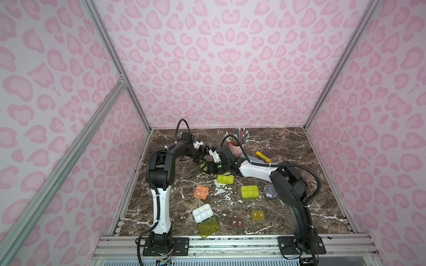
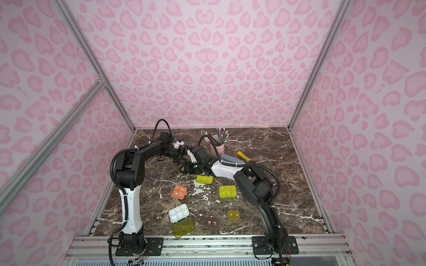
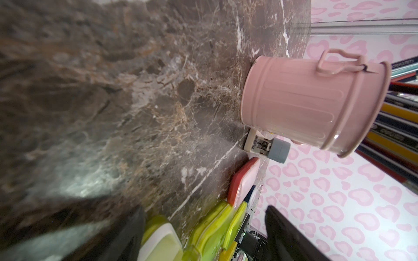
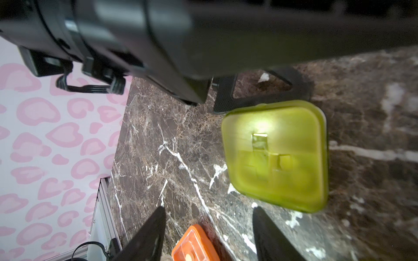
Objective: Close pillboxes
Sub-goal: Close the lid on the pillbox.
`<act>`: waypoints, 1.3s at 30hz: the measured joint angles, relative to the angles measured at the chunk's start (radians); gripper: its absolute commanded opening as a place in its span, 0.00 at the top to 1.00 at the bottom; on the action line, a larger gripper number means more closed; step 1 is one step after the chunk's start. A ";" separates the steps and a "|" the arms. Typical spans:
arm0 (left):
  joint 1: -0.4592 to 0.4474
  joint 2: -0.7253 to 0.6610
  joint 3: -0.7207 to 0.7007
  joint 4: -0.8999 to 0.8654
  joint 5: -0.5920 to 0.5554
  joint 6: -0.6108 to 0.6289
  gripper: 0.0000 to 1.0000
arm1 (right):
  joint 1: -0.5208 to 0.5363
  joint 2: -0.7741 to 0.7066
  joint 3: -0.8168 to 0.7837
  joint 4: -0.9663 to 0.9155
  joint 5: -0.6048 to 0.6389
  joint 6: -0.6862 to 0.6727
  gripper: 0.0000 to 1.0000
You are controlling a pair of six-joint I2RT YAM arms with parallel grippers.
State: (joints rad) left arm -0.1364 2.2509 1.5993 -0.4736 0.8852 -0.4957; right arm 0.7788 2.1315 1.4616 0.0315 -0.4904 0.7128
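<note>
Nearest, the white pillbox (image 1: pixel 202 213) lies wide open, untouched. Further back my left jaws (image 3: pixel 203 210) stand open at the edge of the green-lidded pillbox (image 4: pixel 276 156); my right jaws (image 4: pixel 208 209) hang open, empty, beside it. Pushing sideways could skid it, or clash wrists.

Right wrist view: a square pillbox with a translucent yellow-green lid (image 4: pixel 276 156) shows soft and blurred. In both top views the right end effector (image 1: pixel 205 170) covers all but a sliver of it. An orange plastic pillbox (image 4: pixel 194 245) is cut off by the wrist picture's edge. In a top view the round dark-blue pillbox (image 1: pixel 269 191) sits partly behind the right arm (image 1: pixel 288 191), and the grey-blue stapler (image 1: pixel 252 159) shows only as a strip beside that arm. The pills in the open white plastic tray (image 1: pixel 202 213) are too small to tell apart.
</note>
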 measured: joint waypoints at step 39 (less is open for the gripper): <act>0.092 -0.403 -0.436 -0.023 -0.140 -0.034 0.15 | -0.108 -0.004 -0.009 -0.102 -0.070 -0.131 0.39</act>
State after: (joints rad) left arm -0.0444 1.8477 1.1629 -0.4965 0.7456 -0.5301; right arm 0.6712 2.1277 1.4528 -0.0708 -0.5606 0.5819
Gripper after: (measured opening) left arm 0.859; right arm 0.617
